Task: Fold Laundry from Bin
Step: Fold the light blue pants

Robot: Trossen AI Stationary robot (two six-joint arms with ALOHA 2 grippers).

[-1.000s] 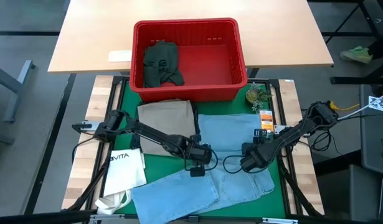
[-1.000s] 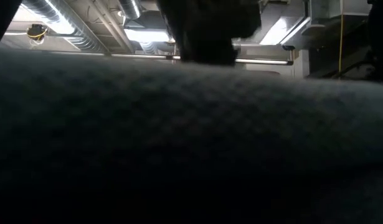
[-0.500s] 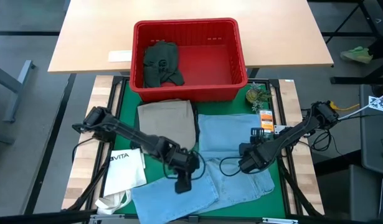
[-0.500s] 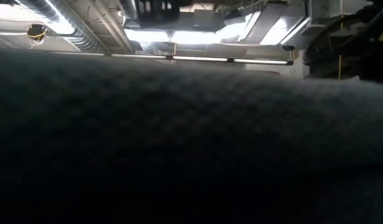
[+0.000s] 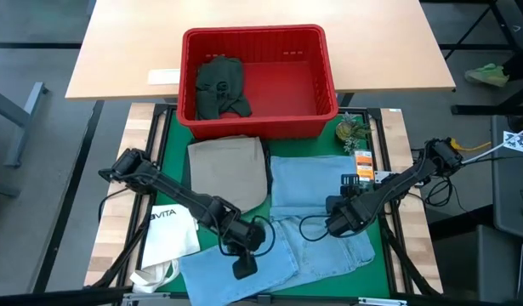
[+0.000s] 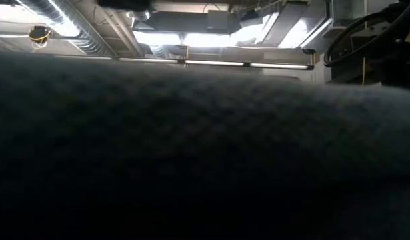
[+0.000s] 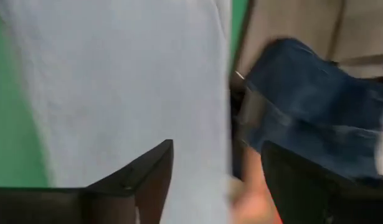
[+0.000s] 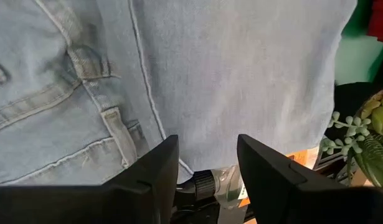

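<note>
light blue jeans (image 5: 316, 223) lie under the open left pincer (image 5: 244, 265).

Green-topped table (image 5: 172, 144) under light blue jeans (image 5: 316, 212), khaki trousers (image 5: 225, 166), white tote bag (image 5: 169, 234), red bin (image 5: 257, 85)

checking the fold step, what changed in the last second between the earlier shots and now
The left gripper swept from the middle of the table toward the near edge, over the light blue jeans, and its jaws now stand open with nothing between them. The right gripper stayed over the jeans' waist, jaws apart. The khaki trousers, red bin with its dark green piece, and white tote bag did not move.
</note>
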